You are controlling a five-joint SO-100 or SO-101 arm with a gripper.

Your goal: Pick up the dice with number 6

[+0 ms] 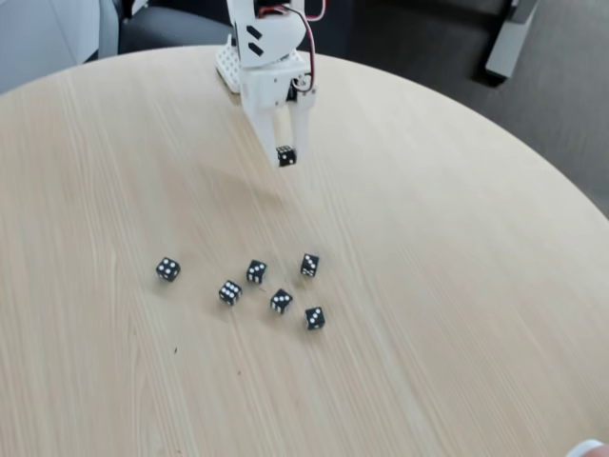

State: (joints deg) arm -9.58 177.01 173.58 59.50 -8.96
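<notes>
- The white gripper (286,155) hangs tip-down above the round wooden table (457,286), its two fingers drawn narrow around a small black die (285,156), which sits pinched right at the fingertips.
- That die is clear of the wood, with a faint shadow on the table just below and left of the tool in the fixed view; by the task this should be the dice with number 6, though the faces turned to the camera are too small to count with certainty.
- Holding it at the very tips makes sense: the cube is tiny, and a deeper hold would give the fingers nothing more to bear on.
- Six other black dice (257,271) lie loose on the table well below the tool in the picture, nearer the camera, in a scattered cluster; one (167,269) sits off to the left of the rest.
- None of them touches the gripper or the lifted die, so the lift looks clean.
- Judging from this, the pick is essentially done; the remaining risk is the die slipping or twisting out of such a small pinch.
</notes>
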